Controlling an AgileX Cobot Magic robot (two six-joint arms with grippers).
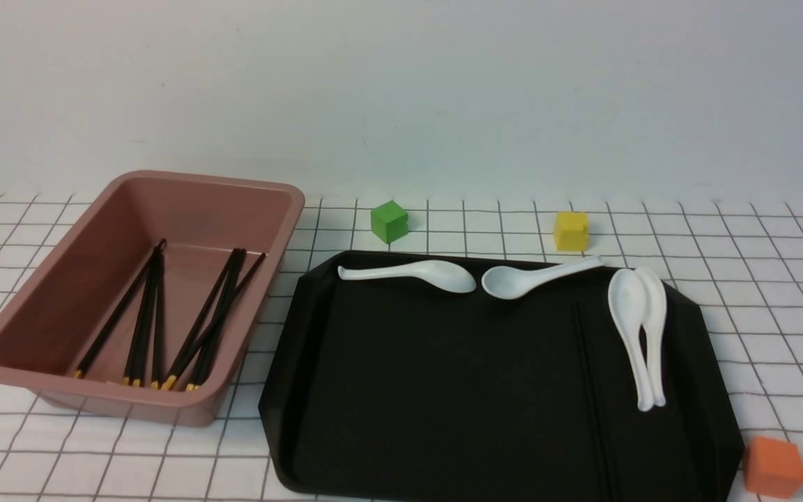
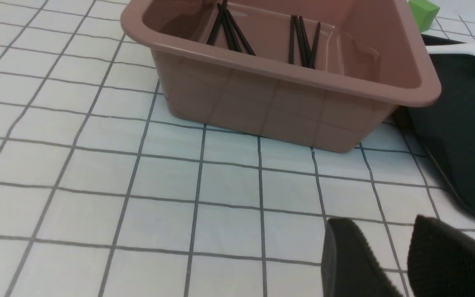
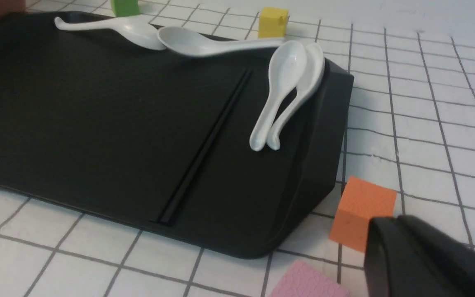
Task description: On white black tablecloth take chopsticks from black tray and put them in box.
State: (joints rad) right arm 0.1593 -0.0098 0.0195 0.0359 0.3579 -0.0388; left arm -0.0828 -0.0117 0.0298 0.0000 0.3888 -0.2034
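Note:
On the black tray [image 1: 443, 390] one pair of thin black chopsticks [image 1: 591, 390] lies lengthwise, right of centre, and shows more clearly in the right wrist view [image 3: 204, 144]. The pink box [image 1: 60, 279] stands to the tray's left on the checked tablecloth [image 1: 757, 279], with several chopsticks [image 1: 150, 321] inside, gold ends toward me. My left gripper [image 2: 379, 220] hovers open and empty over the cloth, on the near side of the box [image 2: 262, 103]. My right gripper [image 3: 388, 220] is shut and empty by the tray's [image 3: 76, 123] near right corner. Neither gripper shows in the front view.
Several white spoons [image 1: 635, 328] lie along the tray's far and right sides. A green cube [image 1: 389, 222] and a yellow cube [image 1: 571, 230] sit behind the tray. An orange cube [image 3: 361, 210] rests just ahead of my right fingers, beside a pink textured piece [image 3: 307, 282].

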